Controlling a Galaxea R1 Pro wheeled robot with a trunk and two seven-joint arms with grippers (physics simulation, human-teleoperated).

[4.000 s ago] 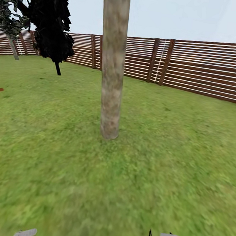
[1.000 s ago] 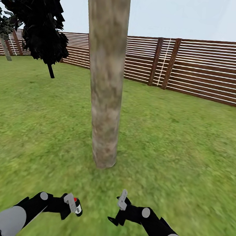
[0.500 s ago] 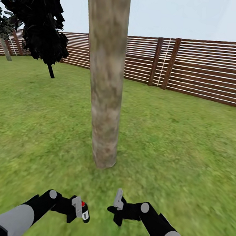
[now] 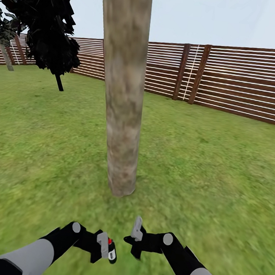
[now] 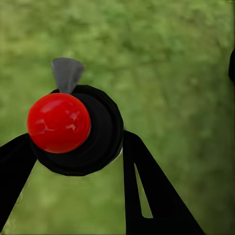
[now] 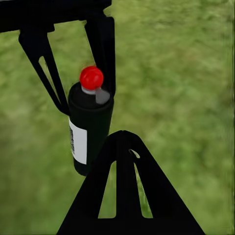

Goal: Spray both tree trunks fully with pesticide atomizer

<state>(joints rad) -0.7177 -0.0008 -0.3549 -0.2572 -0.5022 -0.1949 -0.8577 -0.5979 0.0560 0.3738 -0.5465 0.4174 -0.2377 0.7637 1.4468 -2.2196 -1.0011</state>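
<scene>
The pick-up looks done and the spraying of the first tree is the step in hand: the left end effector (image 4: 105, 245) is clamped around the pesticide atomizer (image 4: 111, 249), a small dark bottle with a red cap, held low above the grass (image 4: 218, 171) in front of the robot. From the left wrist, the red cap (image 5: 58, 122) sits between the two black fingers (image 5: 147, 191), with a grey nozzle tip (image 5: 66, 73) pointing out over the lawn. The right end effector (image 4: 137, 239) hovers just beside the bottle with nothing in it; whether its jaws are wide or narrow cannot be told. The tree trunk (image 4: 123, 93) stands straight ahead, near but apart from both arms, and no pale specks of pesticide show on it. The next move likely calls for raising the bottle, aiming the nozzle at the trunk, and perhaps pressing the cap with the right arm
</scene>
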